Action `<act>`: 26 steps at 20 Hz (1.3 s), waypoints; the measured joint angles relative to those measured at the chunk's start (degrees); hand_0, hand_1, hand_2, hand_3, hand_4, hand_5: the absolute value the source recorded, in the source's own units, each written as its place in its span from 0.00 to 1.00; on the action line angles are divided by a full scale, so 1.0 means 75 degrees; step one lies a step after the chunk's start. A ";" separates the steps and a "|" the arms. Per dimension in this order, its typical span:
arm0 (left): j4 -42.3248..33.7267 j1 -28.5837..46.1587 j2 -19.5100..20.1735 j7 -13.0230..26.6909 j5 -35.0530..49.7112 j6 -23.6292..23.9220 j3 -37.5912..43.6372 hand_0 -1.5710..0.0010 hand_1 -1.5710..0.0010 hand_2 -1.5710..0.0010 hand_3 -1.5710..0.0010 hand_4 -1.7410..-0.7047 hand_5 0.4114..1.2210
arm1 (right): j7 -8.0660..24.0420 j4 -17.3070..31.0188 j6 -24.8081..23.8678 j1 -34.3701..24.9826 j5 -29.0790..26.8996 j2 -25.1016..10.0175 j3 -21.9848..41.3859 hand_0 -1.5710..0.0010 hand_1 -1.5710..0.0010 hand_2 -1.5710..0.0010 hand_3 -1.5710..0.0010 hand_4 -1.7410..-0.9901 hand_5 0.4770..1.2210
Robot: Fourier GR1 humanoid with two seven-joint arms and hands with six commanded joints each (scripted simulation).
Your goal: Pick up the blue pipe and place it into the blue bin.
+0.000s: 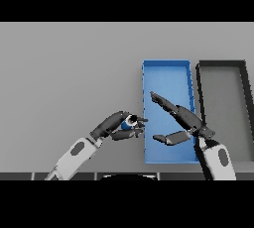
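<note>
The pipe (pixel 130 121) is held in the left hand (pixel 120 124), whose fingers and thumb are curled round it, so that only a small blue part with a dark end is seen between them. It appears to be lifted clear of the table (pixel 64 73), though contact below the hand cannot be ruled out. The hand is placed just beside the bin (pixel 166 67), at its left wall and toward the near end — not yet over the inside.

The right hand (pixel 181 120) is stretched out above the bin, its fingers straight and pointed up and left, the thumb spread apart below; nothing is held in it. A dark tray (pixel 222 64) is set just to the right of the bin.

The pick-up may be judged done. What is left is the carry over the left wall and the release inside — a short move to the right, where the outstretched right hand may be in the way.
</note>
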 measured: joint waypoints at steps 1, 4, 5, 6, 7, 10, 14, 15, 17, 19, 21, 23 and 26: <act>0.0030 -0.0038 0.0005 0.0076 0.0014 -0.0014 0.0006 0.00 0.00 0.00 0.06 0.00 1.00 | 0.0128 -0.0014 0.0088 -0.0311 0.0024 0.0027 0.0191 1.00 1.00 1.00 1.00 0.57 0.05; 0.0080 -0.0023 -0.0047 0.0010 -0.0026 -0.0016 -0.0063 0.00 0.00 0.00 0.05 0.00 1.00 | 0.0356 0.0239 0.0299 -0.1002 0.0342 0.0211 0.0620 1.00 1.00 1.00 1.00 0.62 0.07; 0.0043 -0.0055 -0.0059 -0.0005 0.0036 -0.0027 -0.0040 0.00 0.00 0.00 0.05 0.00 1.00 | 0.0417 0.0239 0.0389 -0.1114 0.0211 0.0200 0.0668 1.00 1.00 1.00 1.00 0.65 0.07; 0.0064 -0.0067 0.0002 -0.0062 0.0109 -0.0092 0.0012 0.00 0.00 0.00 0.04 0.00 1.00 | 0.0497 0.0315 0.0418 -0.1282 0.0264 0.0303 0.0798 1.00 1.00 1.00 1.00 0.67 0.07; 0.0024 -0.0016 0.0048 -0.0150 0.0152 -0.0200 -0.0039 0.00 0.00 0.00 0.04 0.00 1.00 | 0.0668 0.0358 0.0408 -0.1480 0.0337 0.0421 0.0963 1.00 1.00 1.00 1.00 0.68 0.07; 0.0181 -0.0050 -0.0014 -0.0205 0.0180 -0.0258 -0.0036 0.00 0.00 0.00 0.02 0.00 1.00 | 0.0913 0.0678 0.0500 -0.1949 0.0342 0.0706 0.1196 1.00 1.00 1.00 1.00 0.69 0.07; 0.0009 -0.0072 0.0150 -0.0202 0.0032 -0.0246 -0.0091 0.00 0.00 0.00 0.02 0.00 1.00 | 0.1078 0.1074 0.0573 -0.2475 0.0323 0.1075 0.1386 1.00 0.99 0.98 1.00 0.69 0.04; 0.0058 -0.0067 0.0160 -0.0145 0.0099 -0.0287 -0.0065 0.00 0.00 0.00 0.06 0.00 1.00 | 0.1076 0.1313 0.0642 -0.2650 0.0369 0.1164 0.1392 0.97 0.95 0.93 0.97 0.66 0.04; 0.0082 -0.0134 0.0147 -0.0121 -0.0015 -0.0254 -0.0121 0.25 0.31 0.32 0.34 0.06 1.00 | 0.1076 0.1587 0.0722 -0.3010 0.0304 0.1391 0.1474 0.78 0.76 0.76 0.81 0.54 0.04; 0.0038 -0.0348 0.0536 0.0679 -0.0303 -0.0453 -0.0321 0.48 0.55 0.57 0.58 0.25 1.00 | 0.1235 0.1802 0.0873 -0.3324 0.0312 0.1430 0.1482 0.54 0.55 0.53 0.60 0.41 0.06; 0.0009 -0.0278 0.0436 0.0916 -0.0417 -0.0451 -0.0237 0.40 0.44 0.45 0.50 0.16 1.00 | 0.0916 0.1911 0.0985 -0.3297 0.0312 0.1594 0.1668 0.35 0.36 0.34 0.45 0.28 0.17; 0.0111 -0.0203 0.0210 0.0641 -0.0443 -0.0276 -0.0123 0.26 0.28 0.33 0.32 0.10 1.00 | 0.1191 0.1921 0.1070 -0.3348 -0.0269 0.1590 0.1702 0.22 0.23 0.22 0.31 0.29 0.34; 0.0045 0.0041 -0.0022 0.0560 -0.0143 -0.0365 0.0033 0.13 0.14 0.20 0.16 0.05 1.00 | 0.0669 0.1975 0.0961 -0.3171 -0.0594 0.1592 0.1765 0.11 0.12 0.11 0.16 0.39 0.66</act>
